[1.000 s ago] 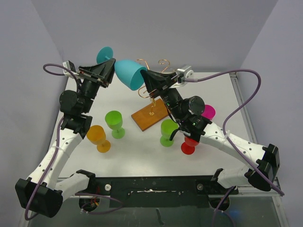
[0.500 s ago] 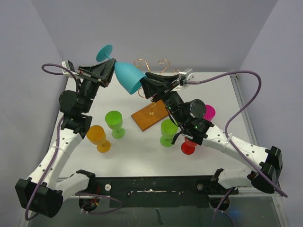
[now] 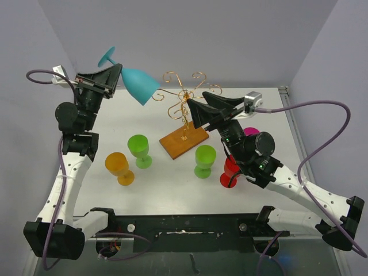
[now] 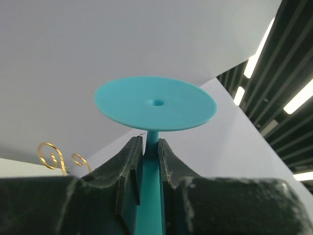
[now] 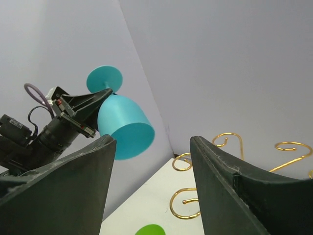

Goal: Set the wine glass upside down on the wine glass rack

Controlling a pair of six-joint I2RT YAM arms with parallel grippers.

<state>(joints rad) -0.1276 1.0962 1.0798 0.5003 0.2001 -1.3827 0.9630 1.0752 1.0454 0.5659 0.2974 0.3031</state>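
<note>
Left end effector [image 4: 151,147] gripping teal wine glass [image 3: 140,85] stem, right end effector [image 5: 152,141] released, empty

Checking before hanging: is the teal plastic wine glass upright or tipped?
Tipped: the teal plastic wine glass has foot up-left, mouth down-right.

top cam sits above and behind the arm bases [image 3: 49,238], looking down on the whole table [image 3: 132,118] from far off. left wrist cam is jammed right behind the left fingers [image 4: 128,171], aimed up the stem of the teal glass [image 4: 155,104]. right wrist cam looks out between the right fingers [image 5: 63,196] at that same glass, and the gold rack [image 3: 184,102] shows in all three.
</note>
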